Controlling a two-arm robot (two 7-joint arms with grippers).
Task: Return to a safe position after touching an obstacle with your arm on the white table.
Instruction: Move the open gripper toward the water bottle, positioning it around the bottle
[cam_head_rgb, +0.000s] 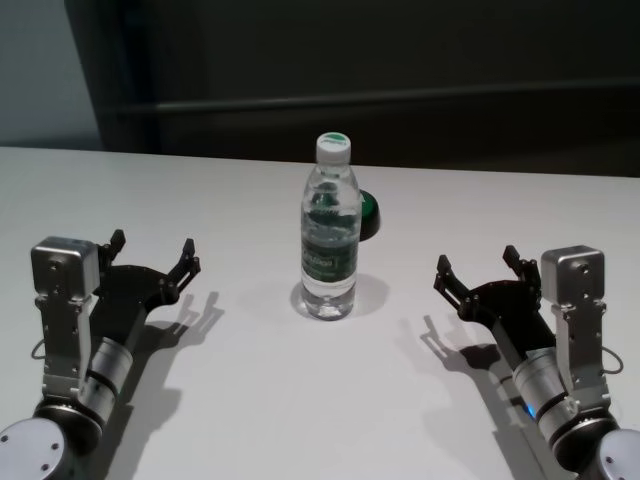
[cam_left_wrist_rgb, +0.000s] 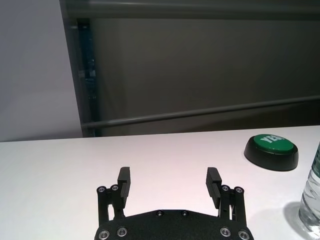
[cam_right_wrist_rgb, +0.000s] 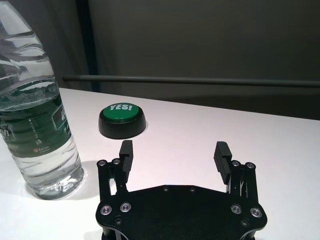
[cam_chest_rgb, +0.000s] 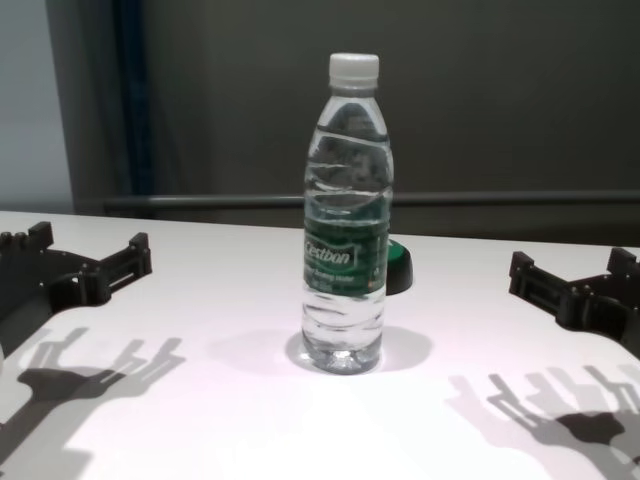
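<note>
The obstacle, a tall clear water bottle (cam_head_rgb: 330, 230) with a white cap and a dark green label, stands upright in the middle of the white table (cam_head_rgb: 260, 400). My left gripper (cam_head_rgb: 153, 245) hovers low over the table well to the bottle's left, open and empty. On the other side, my right gripper (cam_head_rgb: 476, 260) is nearer to the bottle, also open and empty. Neither arm touches the bottle. The chest view shows the bottle (cam_chest_rgb: 346, 230) between the left gripper (cam_chest_rgb: 90, 240) and the right gripper (cam_chest_rgb: 572, 262). The bottle (cam_right_wrist_rgb: 35, 115) looms beside the right gripper (cam_right_wrist_rgb: 174, 149).
A low round green push-button (cam_head_rgb: 368, 214) on a black base sits just behind and to the right of the bottle, also visible as the button (cam_right_wrist_rgb: 122, 120) in the right wrist view. Beyond the table's far edge are a dark wall and a horizontal rail.
</note>
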